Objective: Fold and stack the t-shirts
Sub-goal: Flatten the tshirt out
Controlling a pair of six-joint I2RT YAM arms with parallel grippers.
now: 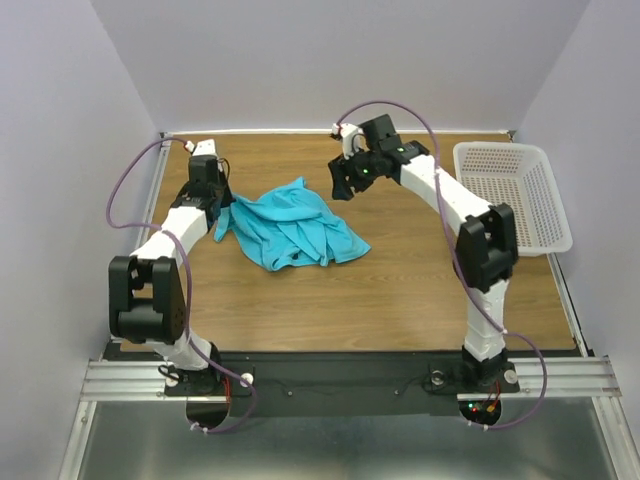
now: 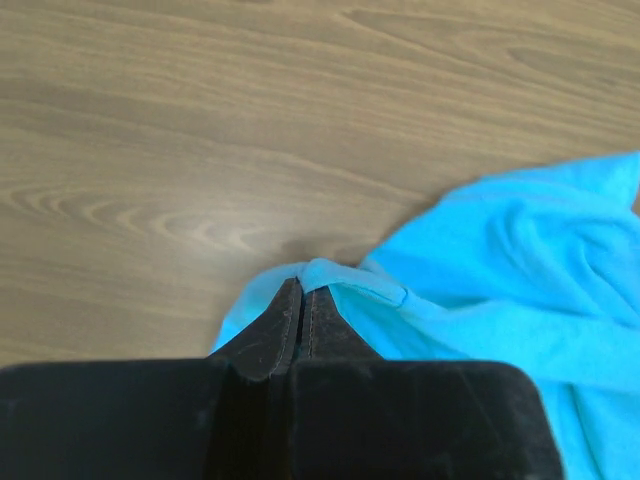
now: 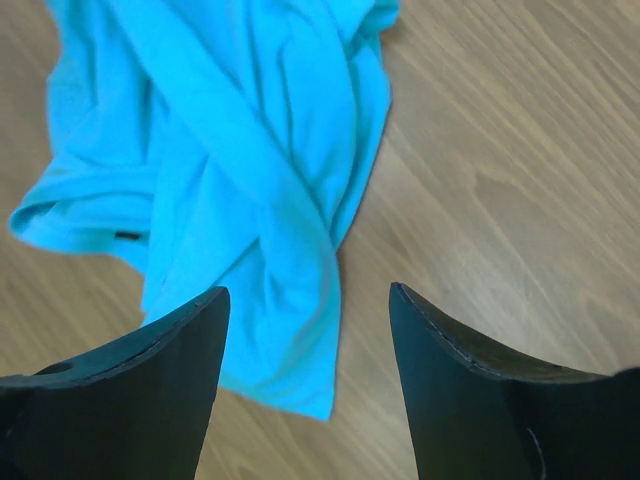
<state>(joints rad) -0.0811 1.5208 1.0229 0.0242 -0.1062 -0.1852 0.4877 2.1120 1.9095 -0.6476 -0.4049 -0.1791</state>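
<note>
The task is barely begun. The t-shirt (image 1: 290,228) lies crumpled and twisted in one heap on the worktop (image 1: 400,290), between the two tools, with no neat fold in it and no stack in view. The left tool (image 2: 300,287) is clamped shut on a fold of the cloth's edge at its tips. The right tool (image 3: 308,292) hangs above with jaws apart, holding nothing, the t-shirt just ahead and left of it. Spreading flat, folding and stacking all seem left to do.
</note>
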